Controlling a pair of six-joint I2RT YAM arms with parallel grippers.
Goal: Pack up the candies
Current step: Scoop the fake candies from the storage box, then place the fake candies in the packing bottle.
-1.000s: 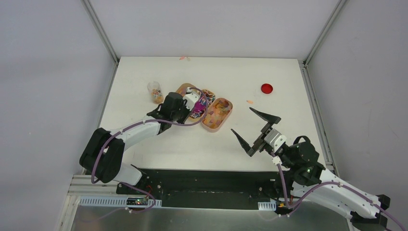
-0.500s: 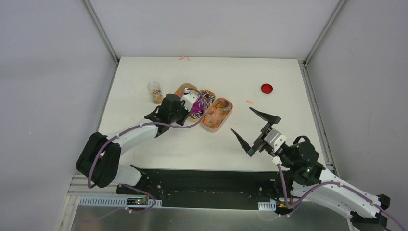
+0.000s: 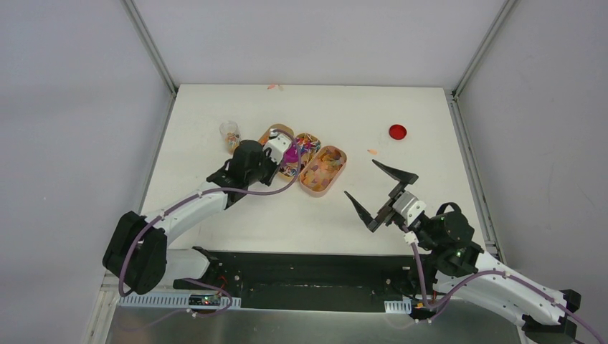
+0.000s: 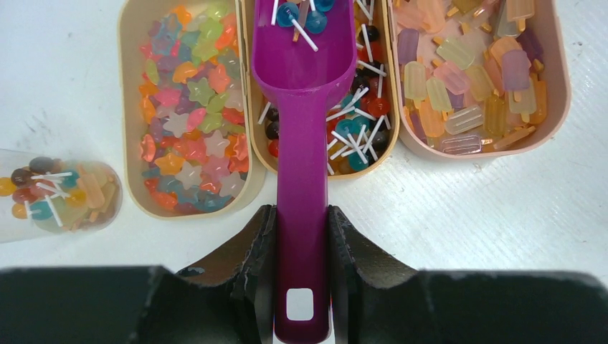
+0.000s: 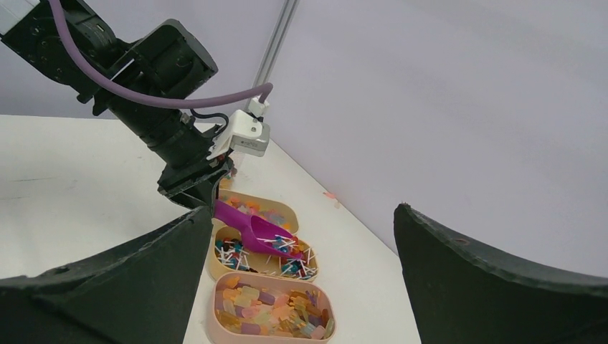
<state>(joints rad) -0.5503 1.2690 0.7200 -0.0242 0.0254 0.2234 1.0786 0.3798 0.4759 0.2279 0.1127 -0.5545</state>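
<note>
My left fingers (image 4: 252,269) clamp the magenta scoop (image 4: 301,179), right fingers (image 3: 391,170) idle apart; tilting it risks spilling lollipops (image 4: 295,16) short of the cup (image 4: 61,193) to their left.

Readable text, labels, brands, numbers, signs: none found in any view.
- magenta scoop (image 4: 301,179): plain surface, no lettering.
- beige trays (image 4: 127,107): unmarked rims and walls.
- candies (image 4: 188,115): no print legible.
- arm housings: any marking too small to read.

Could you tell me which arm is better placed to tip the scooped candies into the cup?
Left. The left gripper holds the loaded scoop near the cup; the right gripper is open, empty and farther away.
</note>
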